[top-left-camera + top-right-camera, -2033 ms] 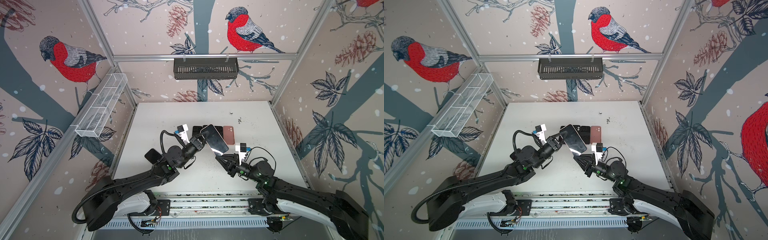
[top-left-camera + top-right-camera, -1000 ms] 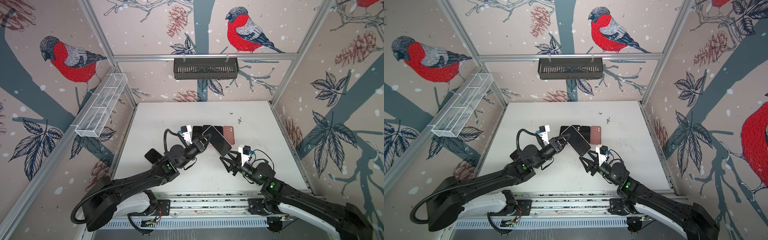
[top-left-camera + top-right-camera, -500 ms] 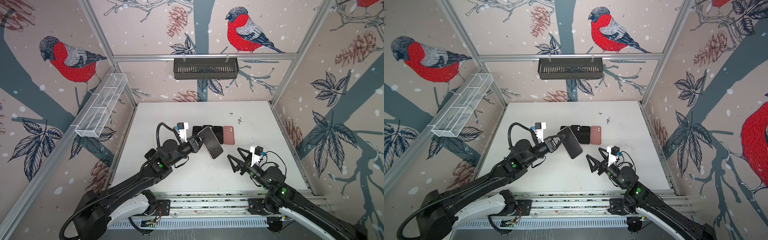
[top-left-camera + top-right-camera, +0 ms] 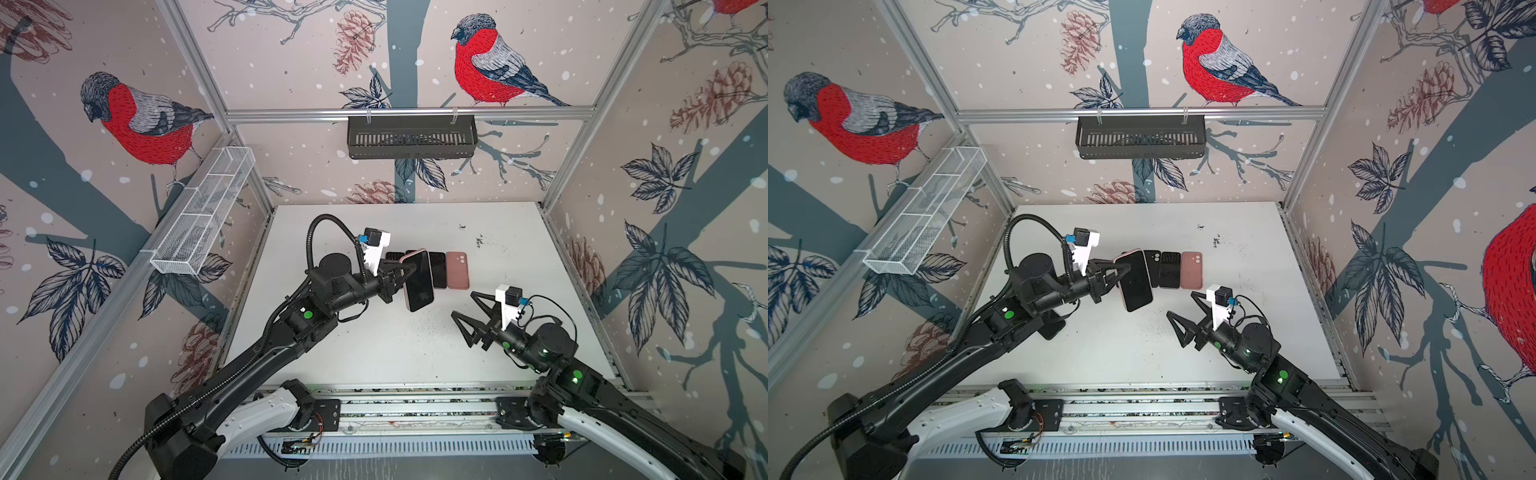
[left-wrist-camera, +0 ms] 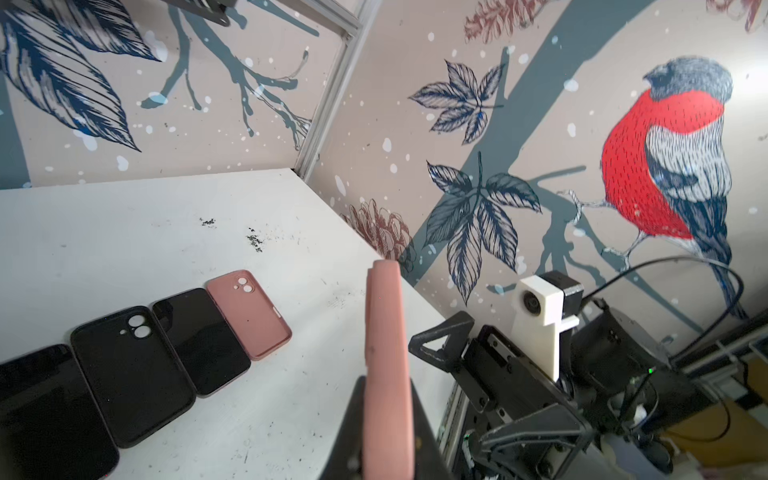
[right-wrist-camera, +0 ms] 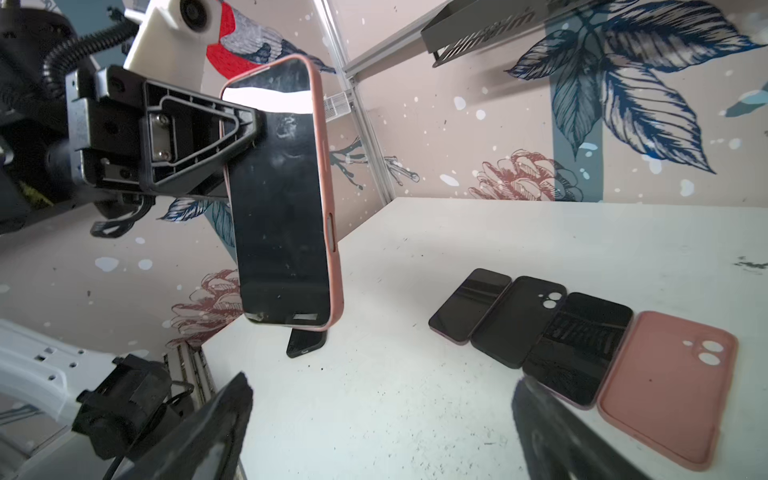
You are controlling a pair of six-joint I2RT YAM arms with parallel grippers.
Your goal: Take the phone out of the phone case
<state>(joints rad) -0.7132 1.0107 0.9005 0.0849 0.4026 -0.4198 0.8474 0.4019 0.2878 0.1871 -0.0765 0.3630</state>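
A phone with a black screen point(image 6: 282, 208) sits in a pink phone case point(image 5: 386, 353) and is held up in the air over the middle of the table, seen in both top views point(image 4: 419, 282) point(image 4: 1136, 282). My left gripper point(image 4: 405, 272) point(image 5: 384, 415) is shut on the case's long edge, one finger on the screen side and one on the back. My right gripper point(image 4: 464, 305) point(image 4: 1181, 305) point(image 6: 380, 411) stands wide open to the right of the phone. It is apart from the phone, with nothing between its fingers.
On the table behind lies a row: a phone point(image 6: 469, 305), a black case point(image 6: 519, 320), another phone point(image 6: 577, 345) and an empty pink case point(image 6: 669, 386) point(image 4: 457, 270). A dark phone point(image 4: 1054, 328) lies under the left arm. A black basket point(image 4: 411, 137) and a wire rack point(image 4: 203, 212) hang on the walls.
My right gripper has opened wide and drawn back to the right and front, away from the phone's lower end. My left gripper has kept its hold and swung the cased phone slightly left.
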